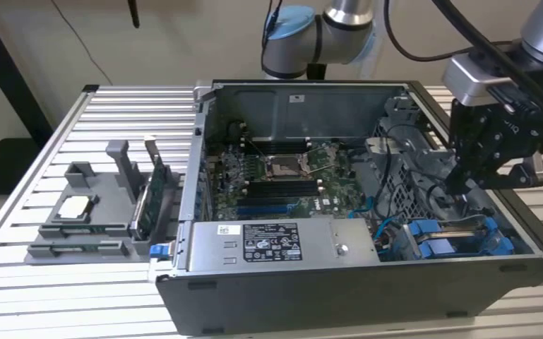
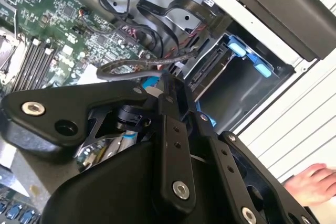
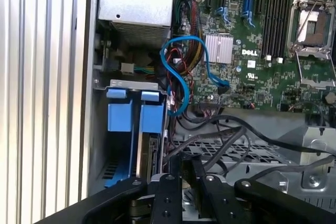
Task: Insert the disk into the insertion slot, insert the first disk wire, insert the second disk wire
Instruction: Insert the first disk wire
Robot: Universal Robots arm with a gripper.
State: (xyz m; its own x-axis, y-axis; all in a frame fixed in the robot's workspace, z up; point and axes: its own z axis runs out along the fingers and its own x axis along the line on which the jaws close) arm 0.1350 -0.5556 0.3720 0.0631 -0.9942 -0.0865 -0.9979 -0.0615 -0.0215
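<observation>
Down in the insertion slot (image 3: 127, 83) sat the disk (image 3: 153, 156), likely stiff, heavy and breakable, best held by its blue frame (image 3: 152, 119). Nearby hung the gripper (image 1: 457, 189); its fingers were nearly closed.

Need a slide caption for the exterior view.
Black robot gripper hanging inside an open dark-grey computer case, over its blue-railed metal drive bay, beside the green motherboard.

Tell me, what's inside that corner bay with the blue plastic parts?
In the insertion slot sit blue carrier frames with the edge of the disk beside them. Deeper in it is dark, and the gripper covers part.
</observation>
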